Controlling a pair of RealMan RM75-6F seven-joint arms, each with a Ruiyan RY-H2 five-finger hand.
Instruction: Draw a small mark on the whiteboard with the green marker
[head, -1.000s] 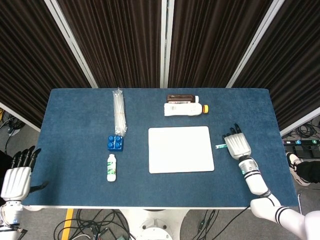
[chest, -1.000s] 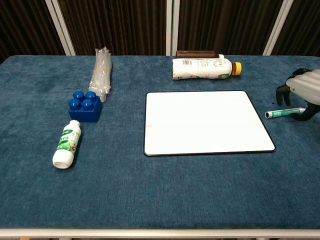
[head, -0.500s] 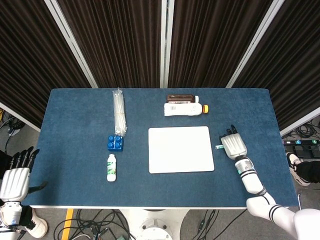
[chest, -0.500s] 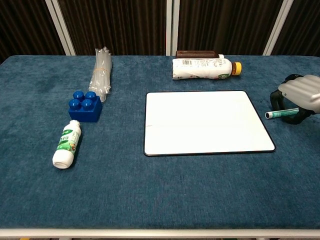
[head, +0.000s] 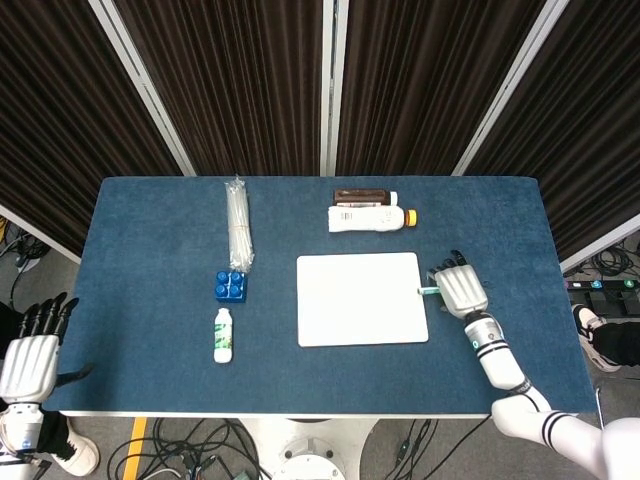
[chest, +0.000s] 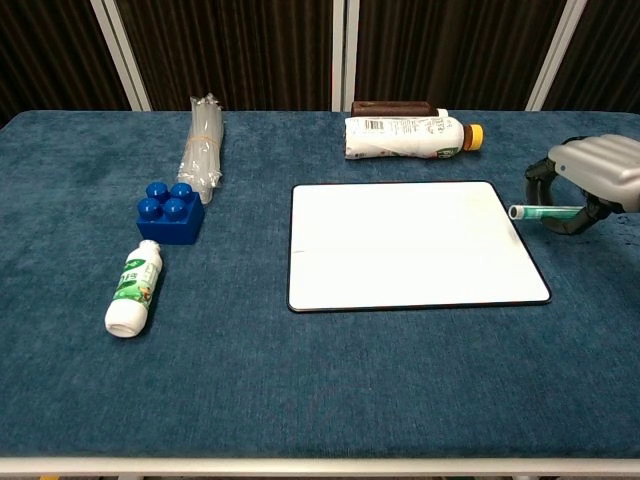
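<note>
My right hand (head: 459, 289) (chest: 592, 172) holds the green marker (chest: 545, 212) (head: 428, 292) just off the right edge of the whiteboard (head: 361, 298) (chest: 412, 243). The marker lies level, lifted off the cloth, with its white end pointing left toward the board. The board's white face is blank and lies flat at the table's middle. My left hand (head: 33, 352) hangs off the table's near left corner with its fingers apart and nothing in it; the chest view does not show it.
A white bottle with an orange cap (head: 370, 218) (chest: 408, 135) and a brown bottle (head: 361, 195) lie behind the board. On the left are a bundle of clear straws (head: 238, 223), a blue brick (head: 230, 286) (chest: 171, 211) and a small white bottle (head: 224, 334) (chest: 134, 288).
My right hand closed on the marker, raised it off the cloth and carried it left toward the board's right edge. The left hand stayed put.
</note>
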